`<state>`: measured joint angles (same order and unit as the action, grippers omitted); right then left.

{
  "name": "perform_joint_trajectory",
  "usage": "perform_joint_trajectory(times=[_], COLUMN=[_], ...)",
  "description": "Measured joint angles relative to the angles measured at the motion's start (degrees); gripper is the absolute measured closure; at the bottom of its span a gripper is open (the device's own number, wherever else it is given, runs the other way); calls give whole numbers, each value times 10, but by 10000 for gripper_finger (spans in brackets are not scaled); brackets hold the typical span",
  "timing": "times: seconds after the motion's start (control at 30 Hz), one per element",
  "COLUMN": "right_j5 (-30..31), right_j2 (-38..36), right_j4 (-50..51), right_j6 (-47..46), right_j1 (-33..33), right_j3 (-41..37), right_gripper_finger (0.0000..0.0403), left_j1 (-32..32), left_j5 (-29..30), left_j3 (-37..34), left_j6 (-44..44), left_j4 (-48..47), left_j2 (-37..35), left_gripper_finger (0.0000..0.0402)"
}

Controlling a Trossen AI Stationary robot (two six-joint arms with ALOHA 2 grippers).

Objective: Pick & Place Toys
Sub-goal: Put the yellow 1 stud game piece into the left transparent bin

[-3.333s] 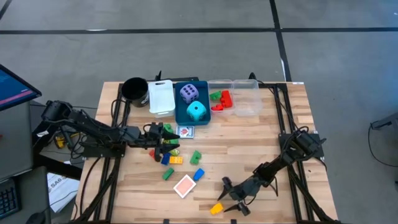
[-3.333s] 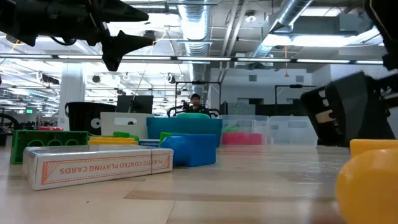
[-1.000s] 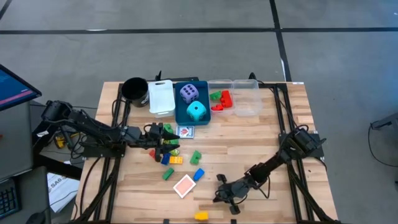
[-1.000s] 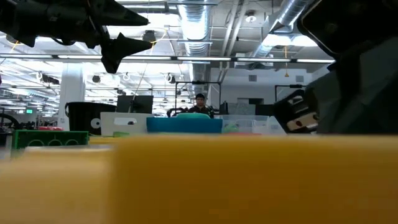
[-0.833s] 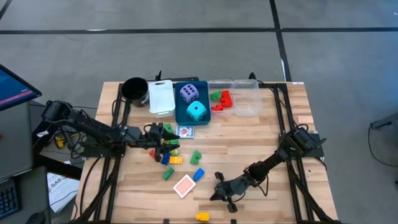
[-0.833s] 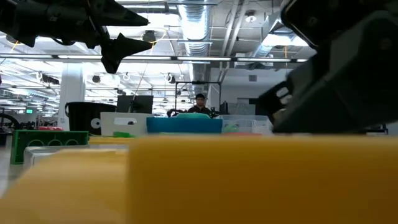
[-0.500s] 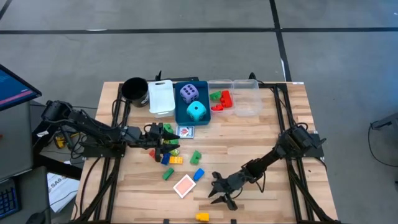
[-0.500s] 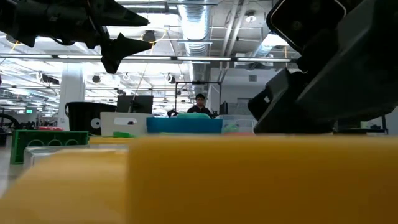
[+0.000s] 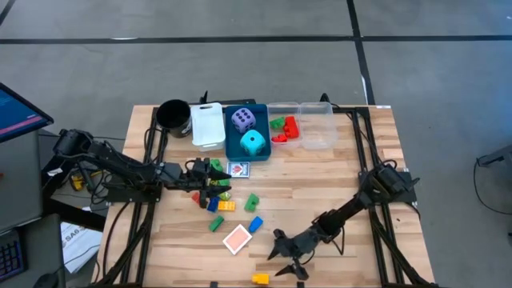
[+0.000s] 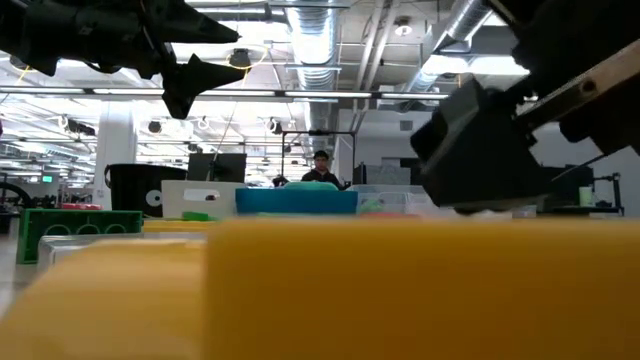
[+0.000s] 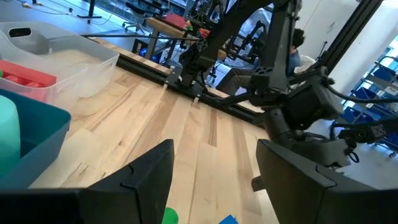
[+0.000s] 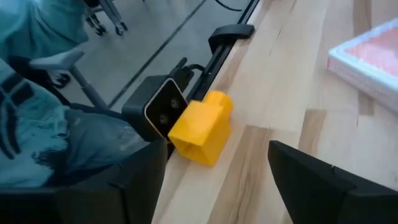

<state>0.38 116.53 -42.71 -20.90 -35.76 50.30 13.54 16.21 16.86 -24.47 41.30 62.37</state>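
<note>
A yellow brick (image 9: 259, 278) lies at the table's near edge, right in front of the low camera (image 12: 163, 109), and fills the low view (image 10: 400, 290). My right gripper (image 9: 284, 261) stands open just to the brick's right and a little farther in; the brick (image 12: 199, 127) lies ahead of its fingers, untouched. My left gripper (image 9: 210, 177) hovers open and level over a cluster of red, green, blue and yellow bricks (image 9: 220, 205). A red-backed card pack (image 9: 238, 239) lies flat on the table. The purple die (image 9: 244, 120) and the cyan die (image 9: 253, 143) sit in the blue bin (image 9: 260, 108).
At the back stand a black cup (image 9: 173, 114), a white bin (image 9: 208, 126) and a clear bin (image 9: 314, 128) holding red and green bricks (image 9: 283, 128). A second card pack (image 9: 238, 169) lies before the blue bin. Bare wood lies on the table's right half (image 9: 328, 176).
My right gripper has opened slightly more and risen a little, staying beside the yellow brick, which has kept its place at the near edge.
</note>
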Motion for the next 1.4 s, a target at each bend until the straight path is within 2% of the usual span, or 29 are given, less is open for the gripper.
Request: perform_joint_trajectory(times=[0.27,0.77,0.97,1.4], right_j5=[59,204,254,271], right_j2=[0,0,0,0], right_j4=[50,101,103,99], right_j6=[2,-131,-167,-188], right_j1=[-14,-66,-86,-93], right_j3=[31,31,31,31], right_gripper_finger=[129,129,129,129], left_j1=[0,0,0,0], left_j5=[0,-1,-36,-46], left_j3=[0,0,0,0], left_j6=[-4,-5,-5,-5], left_j4=[0,0,-4,-4], left_j2=[0,0,0,0], left_gripper_finger=[179,179,179,179])
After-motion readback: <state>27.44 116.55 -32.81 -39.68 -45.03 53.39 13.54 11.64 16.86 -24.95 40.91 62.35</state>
